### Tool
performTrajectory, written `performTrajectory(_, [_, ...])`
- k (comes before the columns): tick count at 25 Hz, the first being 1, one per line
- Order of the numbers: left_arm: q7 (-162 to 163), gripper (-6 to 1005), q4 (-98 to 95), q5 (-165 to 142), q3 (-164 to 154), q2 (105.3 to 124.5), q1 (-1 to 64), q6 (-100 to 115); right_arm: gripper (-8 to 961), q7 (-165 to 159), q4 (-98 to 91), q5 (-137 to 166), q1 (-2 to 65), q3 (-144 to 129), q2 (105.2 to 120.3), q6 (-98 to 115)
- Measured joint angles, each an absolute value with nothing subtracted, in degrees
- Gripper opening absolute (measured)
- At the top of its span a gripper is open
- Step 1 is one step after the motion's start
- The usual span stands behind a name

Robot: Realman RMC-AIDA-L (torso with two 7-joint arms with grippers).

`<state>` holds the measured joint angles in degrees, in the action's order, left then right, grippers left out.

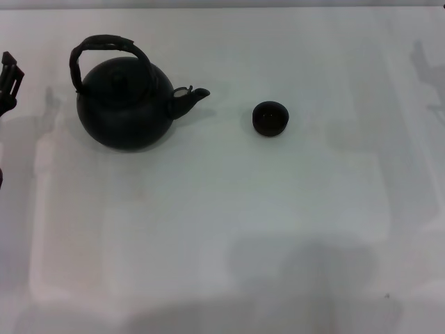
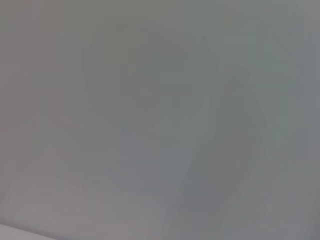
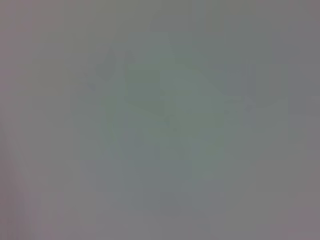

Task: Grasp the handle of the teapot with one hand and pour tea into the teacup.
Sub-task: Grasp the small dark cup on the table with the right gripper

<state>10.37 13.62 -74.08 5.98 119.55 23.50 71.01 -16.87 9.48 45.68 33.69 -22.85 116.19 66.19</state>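
Note:
The matte-black teapot point(image 1: 125, 104) stands upright on the white table at the left of the head view, its short spout point(image 1: 193, 95) pointing right. Its arched, rough-wrapped handle point(image 1: 104, 47) rises over the knobbed lid. The small black teacup point(image 1: 270, 118) sits to the right of the spout, a short gap away. My left gripper point(image 1: 8, 78) shows partly at the far left edge, left of the teapot and apart from it. The right gripper is out of view. Both wrist views show only bare pale surface.
The white table point(image 1: 222, 229) spreads wide in front of and to the right of the teapot and cup. Faint shadows lie along its front and at its far right.

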Motion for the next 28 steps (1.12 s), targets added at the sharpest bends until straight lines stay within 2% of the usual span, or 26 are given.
performTrajectory(12, [10.4, 891, 13.6, -74.2, 5.8, 119.53, 23.4, 71.0, 867, -21.0, 9.1, 50.1, 34.9, -22.9, 115.96, 65.9])
performTrajectory(20, [10.4, 891, 13.6, -74.3, 5.9, 119.53, 23.3, 71.0, 865, -57.9, -6.4, 74.9, 37.6, -33.0, 114.93, 65.2])
performTrajectory(23, [10.4, 891, 13.6, -74.3, 5.8, 119.52, 23.4, 71.0, 865, -77.4, -18.2, 80.1, 37.6, -48.9, 113.72, 63.3])
performTrajectory(28, [10.4, 891, 13.6, -74.4, 5.8, 119.47, 23.7, 71.0, 864, -98.4, -30.6, 89.9, 40.0, -66.4, 110.03, 63.8])
